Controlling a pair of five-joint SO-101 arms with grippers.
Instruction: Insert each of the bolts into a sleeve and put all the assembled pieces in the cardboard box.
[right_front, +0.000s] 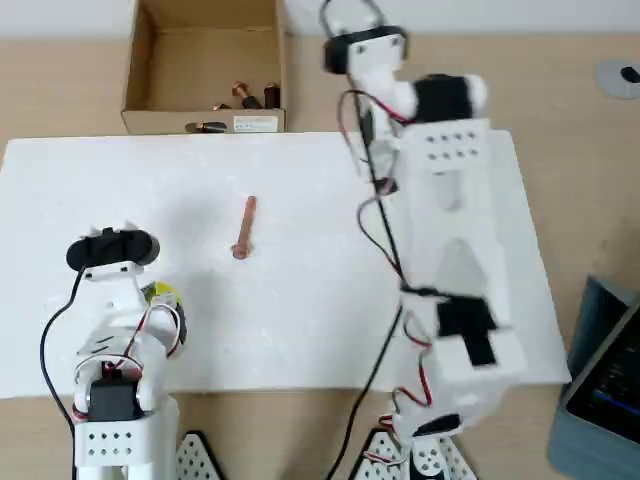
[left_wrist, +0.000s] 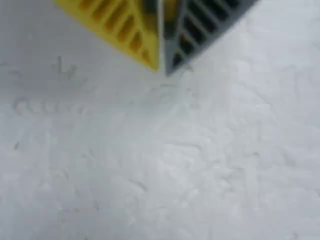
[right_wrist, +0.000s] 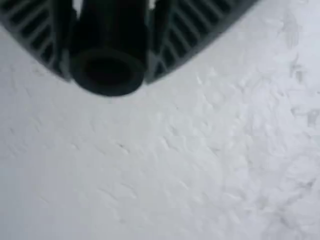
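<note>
insertion step, i judge: right pincer (right_wrist: 107, 75) clamped on sleeve (right_wrist: 110, 45), left pincer (left_wrist: 162, 62) together, empty; you'd next open it for the loose bolt (right_front: 244, 228).

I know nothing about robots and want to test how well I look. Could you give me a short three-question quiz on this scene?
1. True or false: the left hand is gripping a bolt.
2. What does the right hand hold? A) a copper bolt B) a black tube-shaped sleeve C) nothing
3. Fill in: the loose copper-coloured metal bolt lies on the ___, not in the brown cardboard box.

Key:
1. False. It is shut with nothing in it.
2. B.
3. White foam board.
</note>
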